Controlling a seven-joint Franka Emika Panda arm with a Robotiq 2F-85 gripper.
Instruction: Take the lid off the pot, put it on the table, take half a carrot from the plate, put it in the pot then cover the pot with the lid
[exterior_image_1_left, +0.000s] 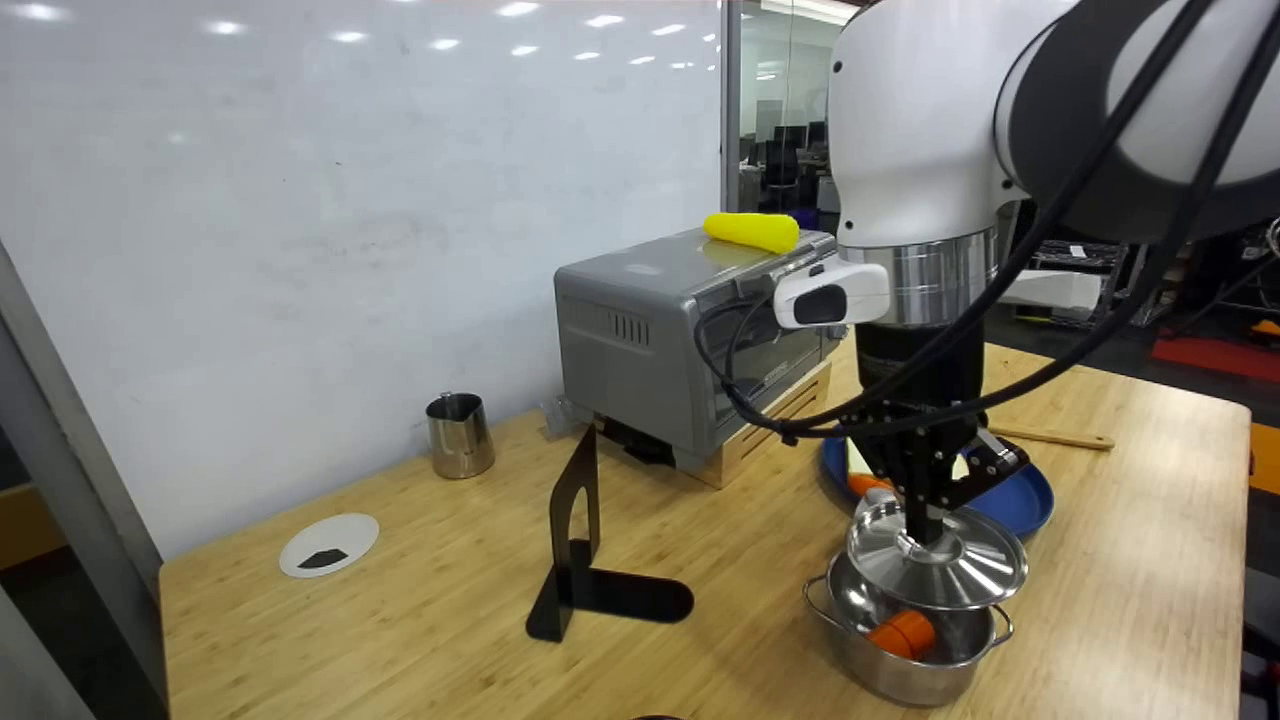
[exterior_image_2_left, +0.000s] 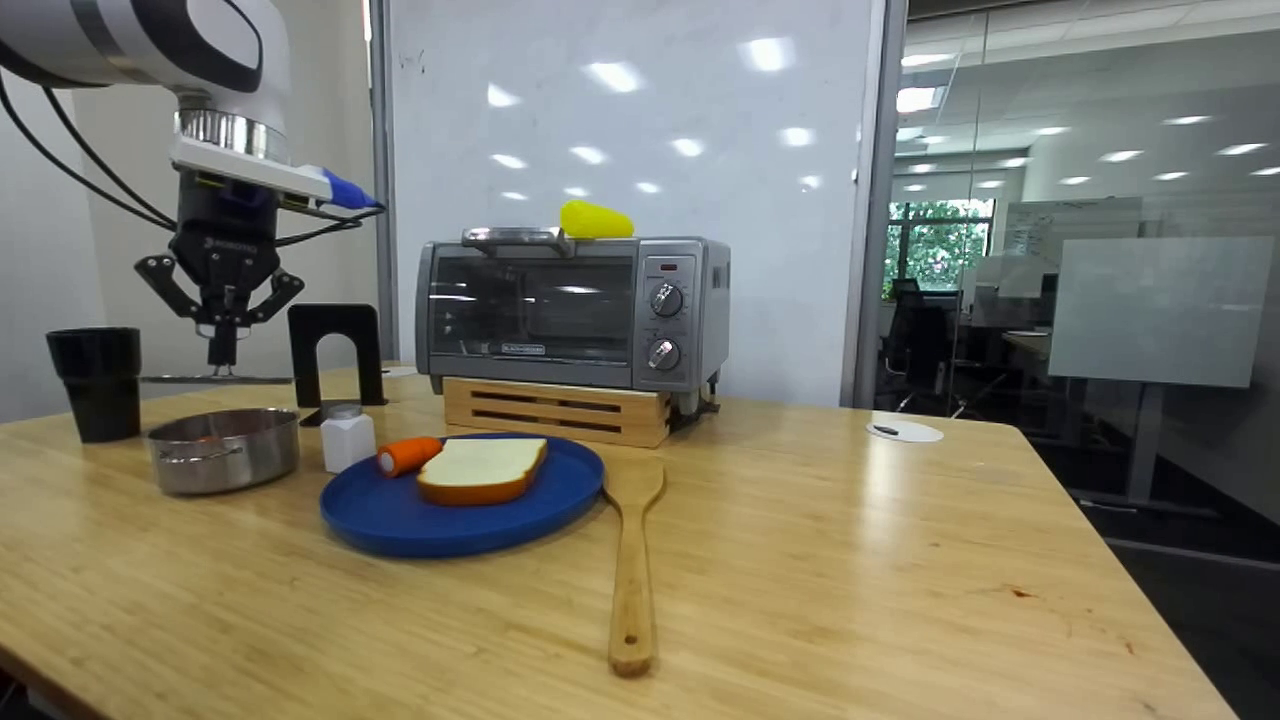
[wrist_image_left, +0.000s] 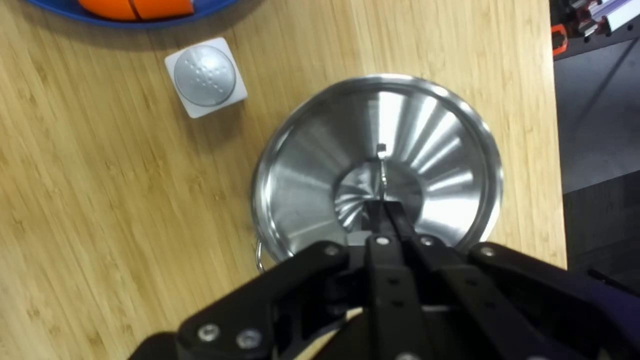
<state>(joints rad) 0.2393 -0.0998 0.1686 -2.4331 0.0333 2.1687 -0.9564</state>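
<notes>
The pincer (wrist_image_left: 383, 211) is clenched on the thin handle (wrist_image_left: 383, 172) at the centre of the steel lid (wrist_image_left: 320, 155), likely because that is the narrowest part to pinch, and a central hold lets the lid hang close to level, as it does in an exterior view. The lid hovers over the stainless steel pot (exterior_image_1_left: 900, 680) with a gap between them; from the wrist it hides most of the pot, one side handle (wrist_image_left: 259, 256) showing past its edge. Inside the pot lies the half carrot (exterior_image_1_left: 903, 635), so the food appears to be in place and covering seems the step in hand. Another carrot piece (exterior_image_2_left: 408, 455) sits beside the bread slice (exterior_image_2_left: 485, 465) on the blue plate (exterior_image_2_left: 395, 512), presumably spare, as only one half was asked for. A white shaker (exterior_image_2_left: 347, 440) stands on the bench (exterior_image_2_left: 850, 580) between pot and plate, close enough that a lid lowered off line might knock it. The next move probably calls for lining up the rims before easing down.
</notes>
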